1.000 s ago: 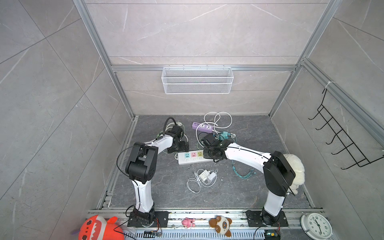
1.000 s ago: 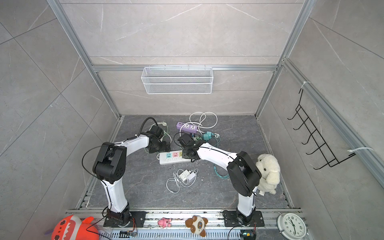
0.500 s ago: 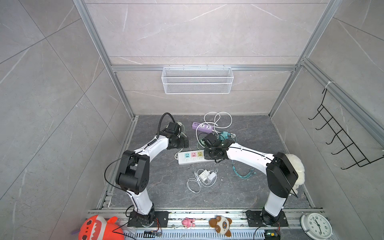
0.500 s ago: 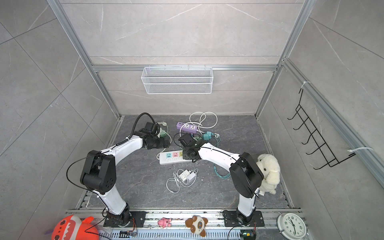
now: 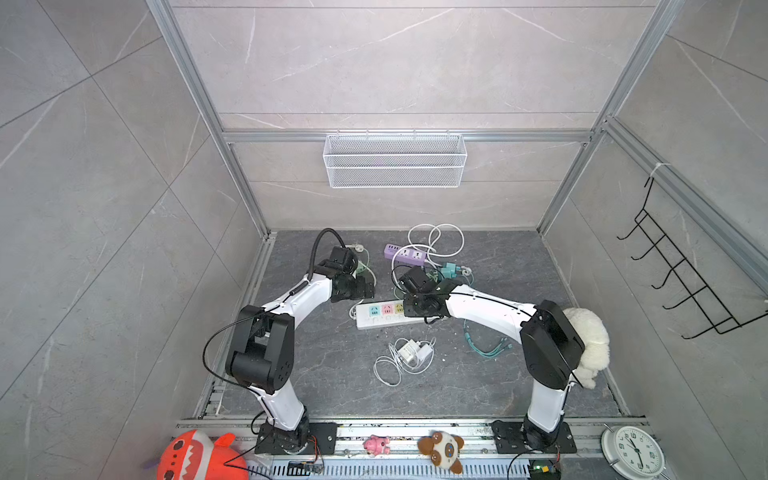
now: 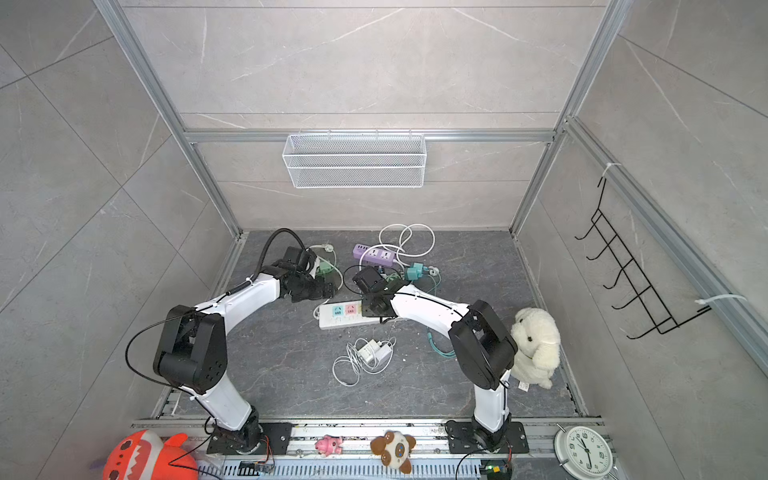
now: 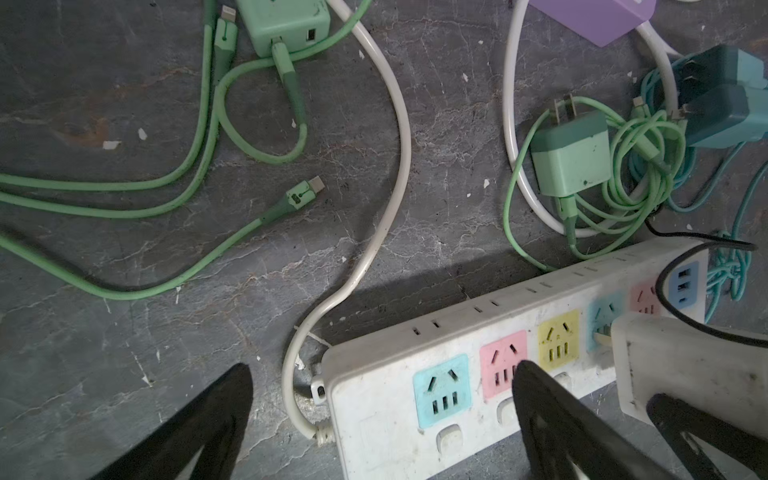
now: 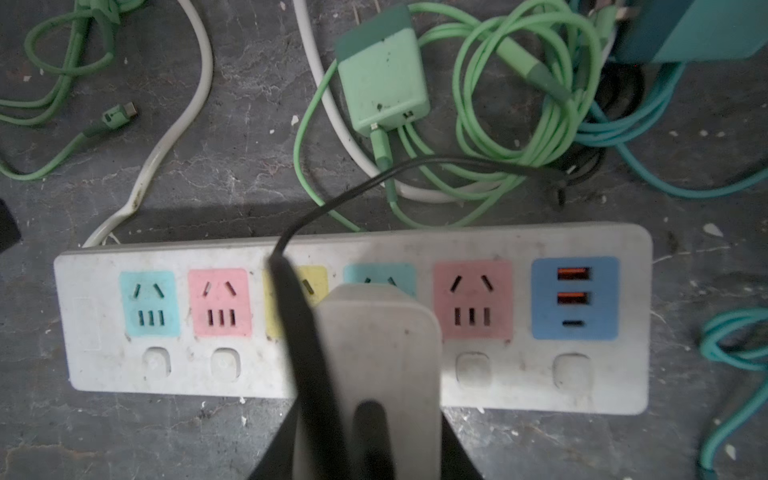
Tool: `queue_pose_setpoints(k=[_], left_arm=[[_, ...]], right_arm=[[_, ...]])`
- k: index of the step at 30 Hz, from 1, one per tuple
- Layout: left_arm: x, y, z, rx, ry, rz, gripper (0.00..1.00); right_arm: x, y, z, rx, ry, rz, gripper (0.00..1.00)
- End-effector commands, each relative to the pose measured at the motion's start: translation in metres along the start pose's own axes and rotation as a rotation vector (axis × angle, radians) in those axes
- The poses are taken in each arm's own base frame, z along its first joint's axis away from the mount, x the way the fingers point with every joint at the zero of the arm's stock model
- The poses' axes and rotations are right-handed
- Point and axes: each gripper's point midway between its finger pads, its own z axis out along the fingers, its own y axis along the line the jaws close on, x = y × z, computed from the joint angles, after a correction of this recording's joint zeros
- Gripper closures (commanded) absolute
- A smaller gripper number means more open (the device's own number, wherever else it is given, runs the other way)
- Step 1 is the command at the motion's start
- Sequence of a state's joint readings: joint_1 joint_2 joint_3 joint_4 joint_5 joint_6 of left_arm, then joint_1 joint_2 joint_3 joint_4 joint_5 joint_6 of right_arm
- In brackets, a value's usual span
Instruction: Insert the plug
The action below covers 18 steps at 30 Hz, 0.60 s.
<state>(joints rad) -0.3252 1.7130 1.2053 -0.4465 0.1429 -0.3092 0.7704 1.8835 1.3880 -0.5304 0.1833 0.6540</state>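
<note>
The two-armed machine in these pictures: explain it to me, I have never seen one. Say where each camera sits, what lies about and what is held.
It is a robot: two white jointed arms, each ending in a two-fingered hand. Both top views look down on the whole booth; each wrist view comes from a camera on one arm. On the dark stone floor lie a long white power strip with coloured sockets, a purple power strip, a mint-green charger with cable, a teal charger and a small white charger. The right hand pinches a white block-shaped plug, its prongs at a teal socket. The left hand hangs open over the strip's end, holding nothing.
</note>
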Motion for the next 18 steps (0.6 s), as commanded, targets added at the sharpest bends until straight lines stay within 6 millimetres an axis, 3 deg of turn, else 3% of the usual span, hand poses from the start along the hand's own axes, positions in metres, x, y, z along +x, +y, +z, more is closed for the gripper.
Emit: queue_pose_setpoints(k=[1,18], left_arm=[[-0.015,-0.008,-0.019,0.044,-0.069,0.016,0.00],[-0.016,-0.005,-0.016,0.044,-0.069,0.007,0.00]], right_arm=[[0.003,-0.002,0.007,0.034,0.015,-0.006,0.93],[-0.010,0.009,-0.024,-0.005,-0.055,-0.034,0.93]])
